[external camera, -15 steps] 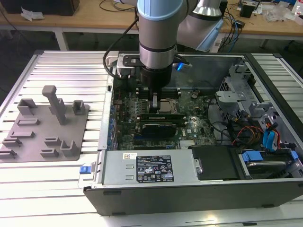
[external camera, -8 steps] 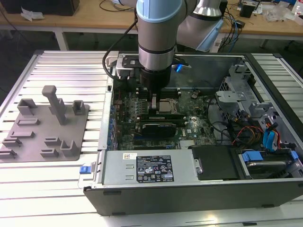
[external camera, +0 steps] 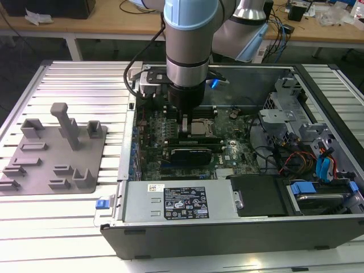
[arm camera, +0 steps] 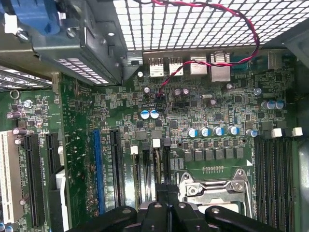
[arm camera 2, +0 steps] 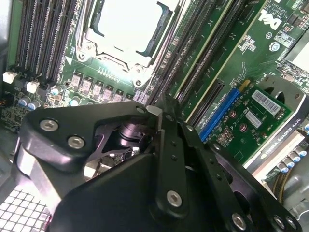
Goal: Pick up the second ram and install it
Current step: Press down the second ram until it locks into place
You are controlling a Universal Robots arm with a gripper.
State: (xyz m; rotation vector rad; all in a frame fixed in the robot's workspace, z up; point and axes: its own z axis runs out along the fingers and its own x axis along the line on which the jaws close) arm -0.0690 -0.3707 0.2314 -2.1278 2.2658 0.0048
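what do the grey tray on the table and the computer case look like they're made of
The grey tray looks like matte plastic: uniform dull grey, moulded posts, no shine. The computer case looks like sheet metal, painted dark outside, bare silver-grey inside; the first wrist view shows a punched grid panel.

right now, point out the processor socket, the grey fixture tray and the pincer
processor socket [arm camera 2: 126, 26], second wrist view, its pale centre
grey fixture tray [external camera: 40, 170], exterior view, bare flat base
pincer [arm camera: 161, 205], first wrist view, between fingertips
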